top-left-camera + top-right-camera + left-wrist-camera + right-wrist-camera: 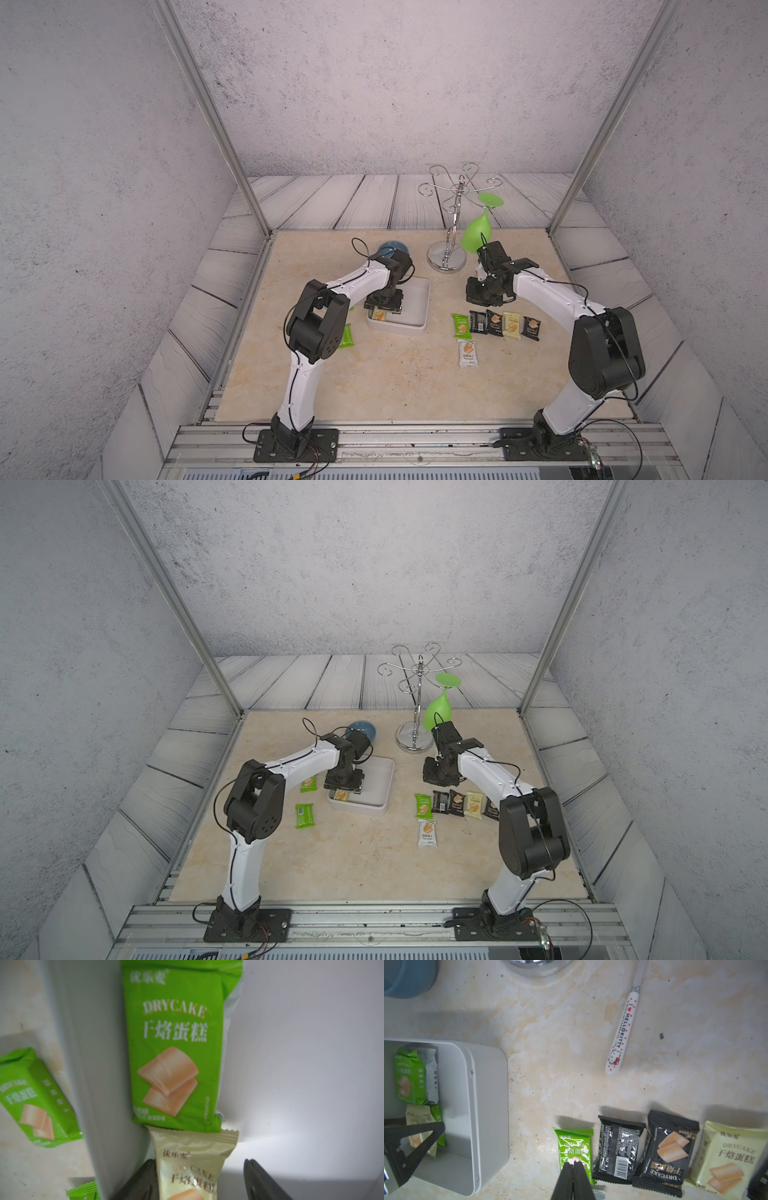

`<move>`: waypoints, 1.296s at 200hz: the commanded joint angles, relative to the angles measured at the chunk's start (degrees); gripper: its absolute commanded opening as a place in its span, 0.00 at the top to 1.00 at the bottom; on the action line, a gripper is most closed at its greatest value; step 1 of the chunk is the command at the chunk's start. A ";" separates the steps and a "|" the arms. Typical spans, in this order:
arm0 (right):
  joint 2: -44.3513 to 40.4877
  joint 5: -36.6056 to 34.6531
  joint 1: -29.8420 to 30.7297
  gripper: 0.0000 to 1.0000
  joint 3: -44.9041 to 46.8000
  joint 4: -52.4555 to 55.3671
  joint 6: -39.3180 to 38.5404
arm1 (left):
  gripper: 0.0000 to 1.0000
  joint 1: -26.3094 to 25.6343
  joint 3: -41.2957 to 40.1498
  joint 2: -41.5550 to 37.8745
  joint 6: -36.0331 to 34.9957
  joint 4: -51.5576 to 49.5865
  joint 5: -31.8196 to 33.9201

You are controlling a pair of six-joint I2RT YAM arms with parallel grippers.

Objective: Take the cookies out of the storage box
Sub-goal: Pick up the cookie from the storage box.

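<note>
The cream packet [191, 1169] lies in the storage box [420, 305], 7 o'clock corner, a green packet [172, 1053] touching its end. Your left hand [198, 1161] straddles it wide open, gripping nothing: close squarely, lift straight. Right hand [573, 1164], shut and empty, hovers at 3 o'clock.

The left gripper [384, 311] hangs over the storage box [417, 330], seemingly above a packet [379, 315]; six cookies [494, 323] lie to its right.
</note>
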State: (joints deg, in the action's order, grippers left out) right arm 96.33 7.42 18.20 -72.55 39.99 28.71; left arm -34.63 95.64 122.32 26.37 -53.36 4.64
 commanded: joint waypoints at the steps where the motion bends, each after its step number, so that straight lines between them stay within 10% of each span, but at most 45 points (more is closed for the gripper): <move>1: 0.62 0.32 -0.31 0.91 0.66 0.18 -0.24 | 0.29 -0.26 0.87 1.30 0.22 -1.39 0.06; 133: 1.13 0.40 -0.40 0.91 -0.55 1.12 -0.32 | 0.57 -0.26 1.85 1.21 -0.80 -0.52 -1.04; 259: 1.36 0.49 -0.48 0.91 -1.71 1.94 0.03 | 0.57 -0.26 7.16 -2.91 -0.79 -2.18 -4.75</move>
State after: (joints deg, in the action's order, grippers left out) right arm 96.71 7.44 17.91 -72.69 40.47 28.71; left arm -34.63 100.40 122.48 25.85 -53.84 1.19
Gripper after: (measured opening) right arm 0.095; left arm 0.435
